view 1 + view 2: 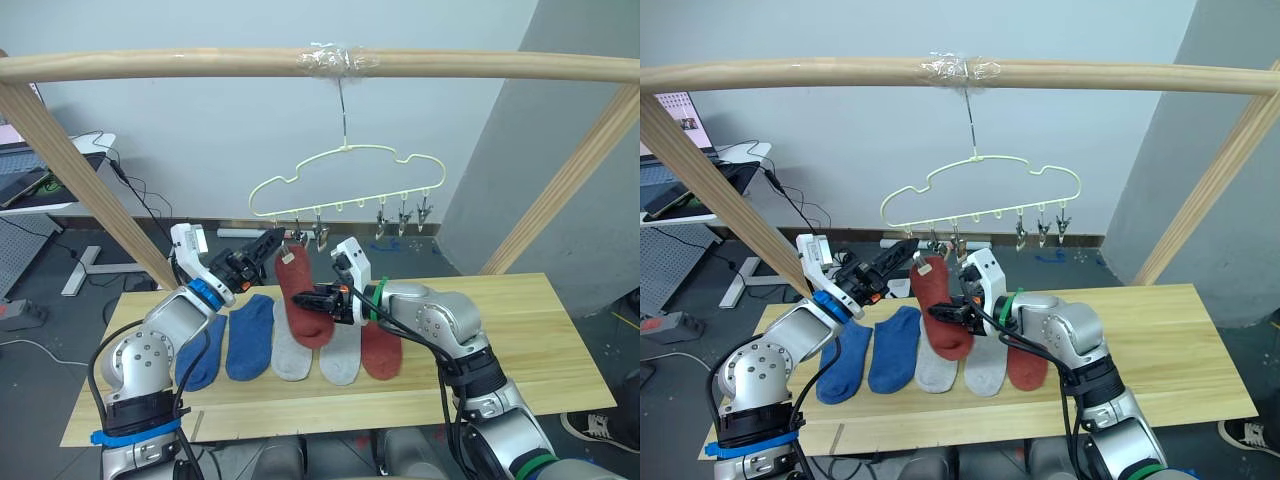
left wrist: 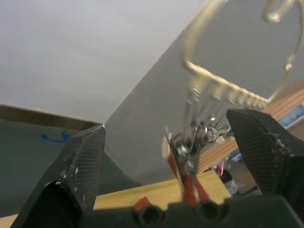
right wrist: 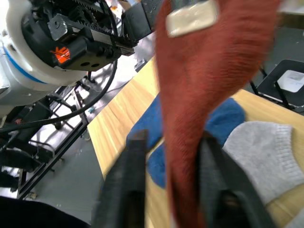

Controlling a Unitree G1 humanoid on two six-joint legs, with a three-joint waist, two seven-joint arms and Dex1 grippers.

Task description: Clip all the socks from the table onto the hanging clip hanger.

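Both arms are raised and bent inward toward the hanger (image 1: 345, 185). The left gripper (image 1: 268, 243) points up at the hanger's left clips, its fingers (image 2: 83, 159) spread wide either side of one clip. The right gripper (image 1: 312, 300) sits lower, just under those clips, pointing toward the left arm, its fingers (image 3: 130, 175) closed on the hanging red sock (image 1: 300, 295).
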